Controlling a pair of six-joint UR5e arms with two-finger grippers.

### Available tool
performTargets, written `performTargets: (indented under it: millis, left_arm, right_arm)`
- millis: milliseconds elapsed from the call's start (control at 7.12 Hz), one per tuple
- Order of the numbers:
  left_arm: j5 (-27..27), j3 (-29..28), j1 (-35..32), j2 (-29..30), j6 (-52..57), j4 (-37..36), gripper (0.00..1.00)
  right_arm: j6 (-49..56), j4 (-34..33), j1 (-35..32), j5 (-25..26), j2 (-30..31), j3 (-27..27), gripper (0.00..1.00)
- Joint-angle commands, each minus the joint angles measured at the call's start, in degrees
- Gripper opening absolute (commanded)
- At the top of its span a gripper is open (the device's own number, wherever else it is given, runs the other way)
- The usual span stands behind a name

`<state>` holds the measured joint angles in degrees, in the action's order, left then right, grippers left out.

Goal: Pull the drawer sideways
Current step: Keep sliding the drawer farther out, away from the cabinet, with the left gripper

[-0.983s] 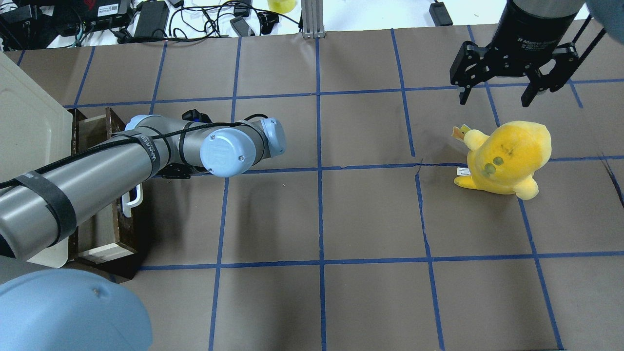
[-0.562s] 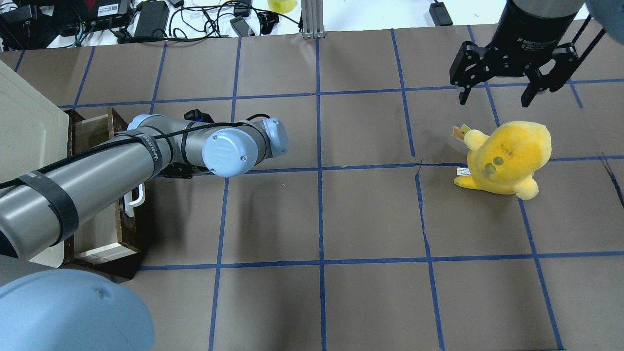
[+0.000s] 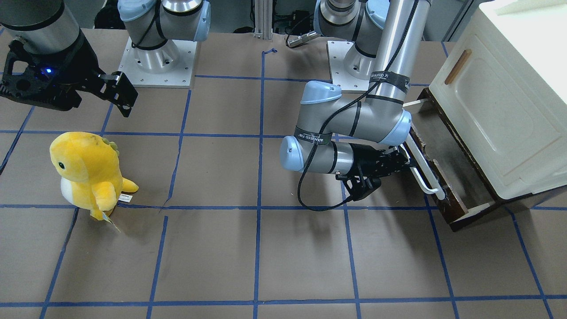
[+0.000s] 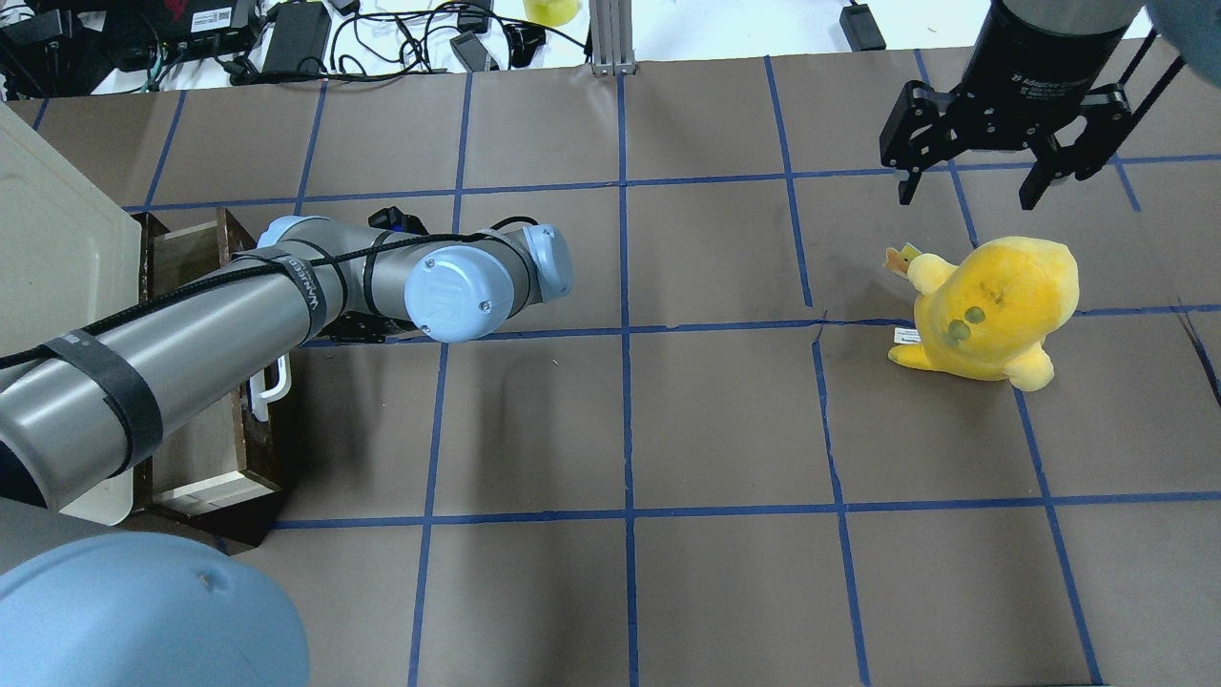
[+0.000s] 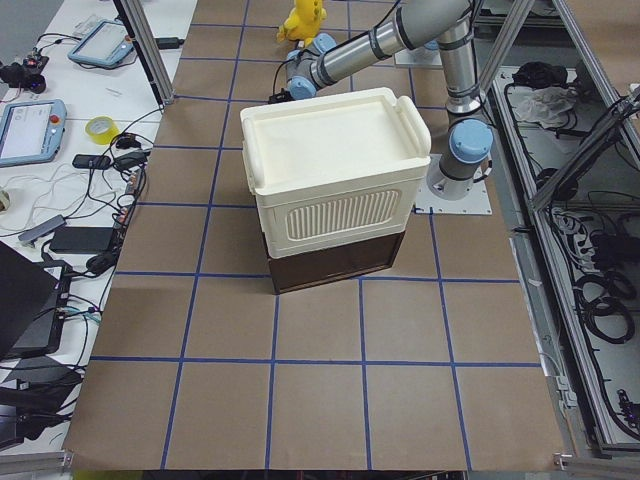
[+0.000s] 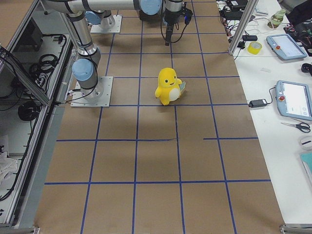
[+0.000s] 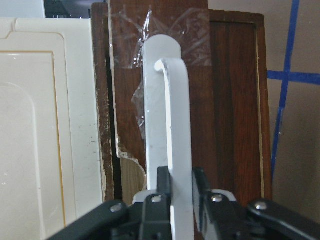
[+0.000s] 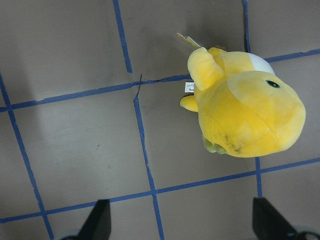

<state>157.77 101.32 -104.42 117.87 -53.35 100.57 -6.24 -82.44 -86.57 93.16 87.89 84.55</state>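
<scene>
The drawer [image 3: 448, 203] has a worn dark brown front and a long white bar handle [image 3: 424, 173]. It sticks partly out from under the cream cabinet [image 3: 500, 119], showing its pale inside. My left gripper [image 3: 398, 163] is shut on the handle. In the left wrist view its fingers [image 7: 163, 186] pinch the white handle [image 7: 172, 125] against the brown drawer front [image 7: 227, 100]. In the overhead view the drawer [image 4: 258, 448] is at the far left, and my left gripper is hidden under the arm. My right gripper [image 4: 966, 191] hangs open and empty at the back right.
A yellow plush toy [image 4: 992, 305] stands on the table below my right gripper and shows in the right wrist view [image 8: 245, 115]. The cabinet door carries a small wooden handle [image 3: 457, 66]. Cables and devices [image 4: 286, 33] lie beyond the table's far edge.
My left arm has moved a little to the right with the handle in its grip. The drawer has slid slightly further out of the cabinet. The right arm and the plush toy have not moved.
</scene>
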Motion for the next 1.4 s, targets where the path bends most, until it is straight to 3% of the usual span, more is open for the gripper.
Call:
performTargets:
  millis: [0,1264]
  left_arm:
    - [-0.4,-0.2,-0.3,0.3,0.0,0.0,0.00]
    - [-0.5,-1.0,-1.1,0.7,-0.1,0.0,0.00]
  right_arm:
    - [0.0,0.0,0.0,0.0,0.0,0.0,1.00]
    - [0.0,0.0,0.0,0.0,0.0,0.0,1.00]
